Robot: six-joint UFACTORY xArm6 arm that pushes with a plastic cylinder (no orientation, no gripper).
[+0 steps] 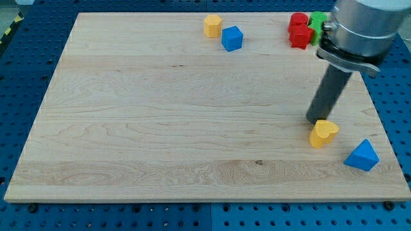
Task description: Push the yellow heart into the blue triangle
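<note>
The yellow heart (323, 133) lies on the wooden board near the view's lower right. The blue triangle (362, 156) lies just to its lower right, a small gap apart. My tip (314, 120) rests on the board at the heart's upper left edge, touching or nearly touching it. The dark rod rises from there to the grey arm at the view's top right.
A yellow block (212, 25) and a blue cube (232, 38) sit together at the view's top middle. Red blocks (298, 31) and a green block (316, 22) cluster at the top right, partly hidden by the arm. The board's right edge (385, 128) is close.
</note>
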